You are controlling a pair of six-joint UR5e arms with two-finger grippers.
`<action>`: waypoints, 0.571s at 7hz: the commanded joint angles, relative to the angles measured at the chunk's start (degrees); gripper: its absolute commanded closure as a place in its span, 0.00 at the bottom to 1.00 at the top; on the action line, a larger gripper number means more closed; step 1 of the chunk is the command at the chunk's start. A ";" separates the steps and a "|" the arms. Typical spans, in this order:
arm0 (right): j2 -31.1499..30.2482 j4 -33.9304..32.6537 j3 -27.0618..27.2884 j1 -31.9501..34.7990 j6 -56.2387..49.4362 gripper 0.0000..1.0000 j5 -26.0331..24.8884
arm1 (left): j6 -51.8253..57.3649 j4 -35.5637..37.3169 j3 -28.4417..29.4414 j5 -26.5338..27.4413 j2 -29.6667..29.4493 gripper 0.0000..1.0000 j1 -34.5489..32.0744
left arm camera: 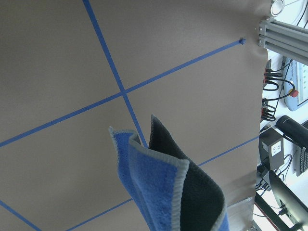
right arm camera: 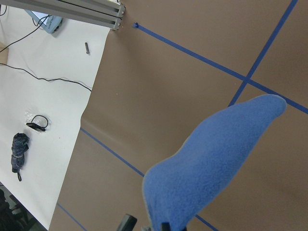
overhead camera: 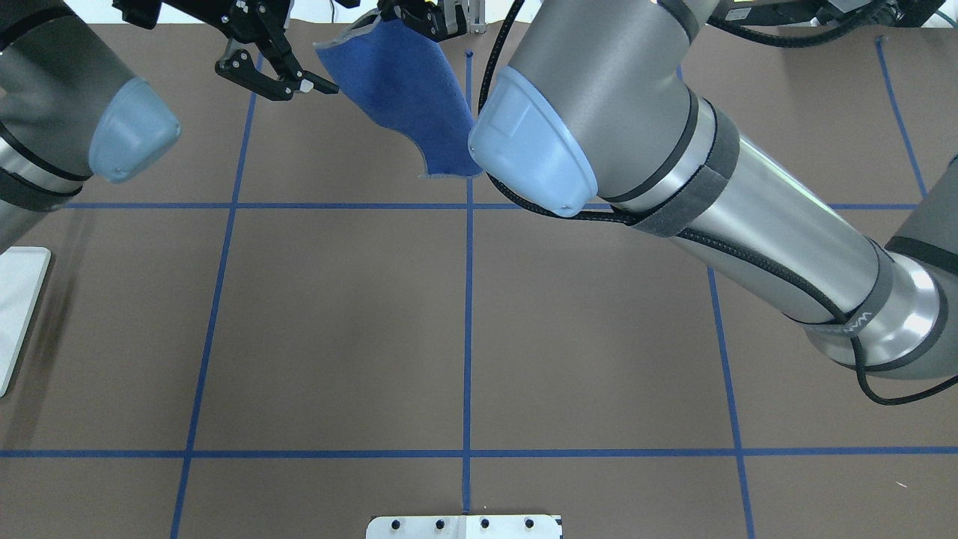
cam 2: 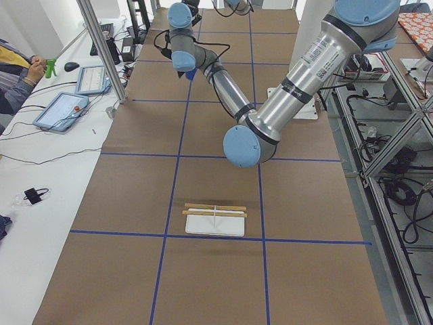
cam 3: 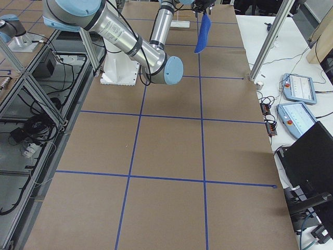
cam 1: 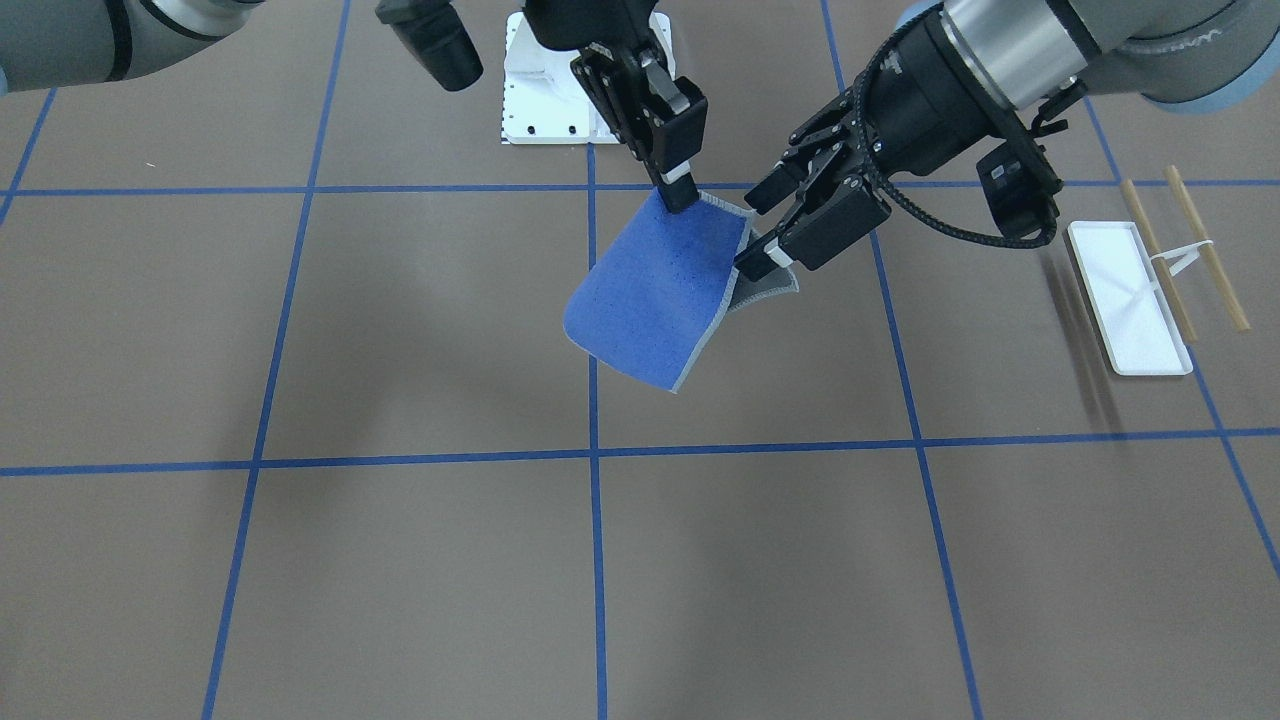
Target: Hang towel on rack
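Only my right tool pinches the towel, by one corner only; carrying it to the distant rack, that corner may slip free.

Table covered in brown paper, divided into squares by blue tape lines. White bolted metal pedestal at the robot side of the table. Side bench along the far edge: two tablets, a computer mouse, loose cables. A seated person's sleeve at the bench's end, hand holding something green. Small dark folded object on the bench, possibly an umbrella. Aluminium frame post stands upright at the table edge.
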 commanded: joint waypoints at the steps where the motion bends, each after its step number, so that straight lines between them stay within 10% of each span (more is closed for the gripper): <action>1: 0.09 0.00 -0.06 -0.38 0.02 1.00 -0.02 | -1.09 -0.21 -0.25 0.23 -0.08 0.40 0.15; 4: 0.18 0.00 -0.06 -0.38 0.02 1.00 -0.02 | -1.36 -0.21 -0.69 0.23 0.00 0.93 0.94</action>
